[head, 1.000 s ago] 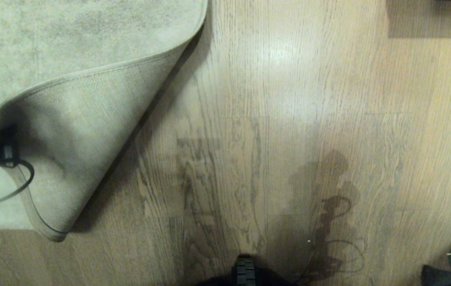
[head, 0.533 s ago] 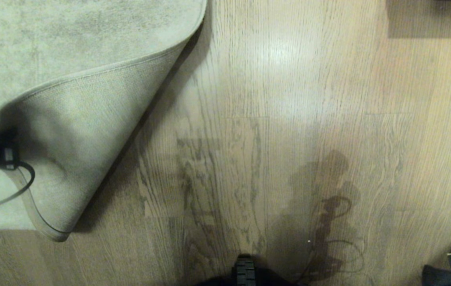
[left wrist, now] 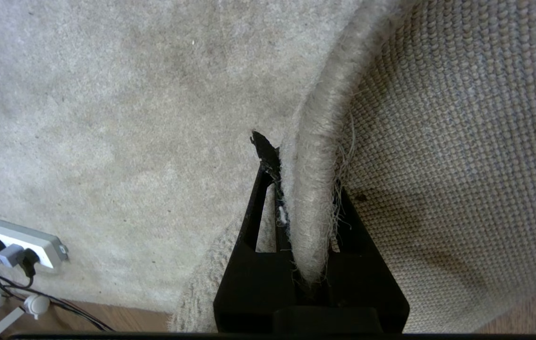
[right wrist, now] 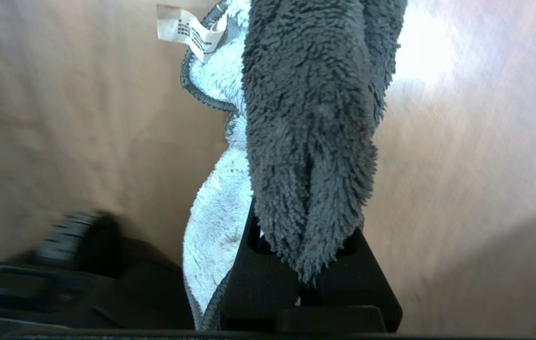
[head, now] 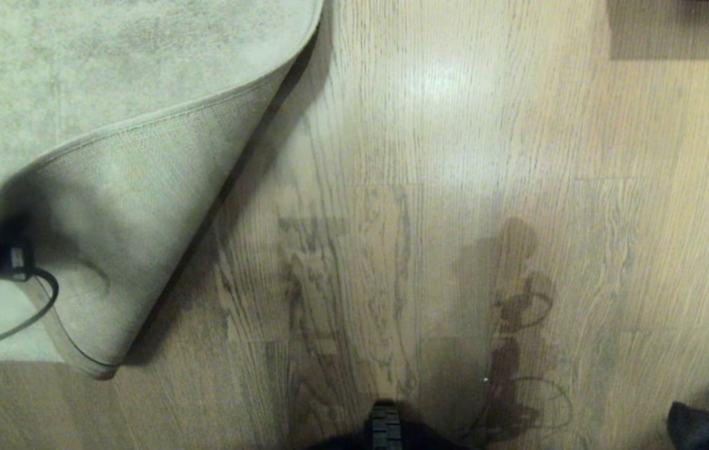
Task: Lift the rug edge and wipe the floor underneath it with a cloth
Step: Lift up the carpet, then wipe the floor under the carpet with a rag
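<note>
Your left tool (left wrist: 303,189) is clamping the rug edge (left wrist: 312,156) (backing showing beside it); your right tool (right wrist: 308,226) is gripping the cloth (right wrist: 310,118) above the floor (head: 454,156).

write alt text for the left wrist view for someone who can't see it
The black left gripper is shut on the fuzzy border of the pale beige-grey short-pile rug edge, folding it up so its tan woven backing faces the camera. A white power strip with plugged-in cables lies on the rug near a sliver of brown wood floor.
</note>
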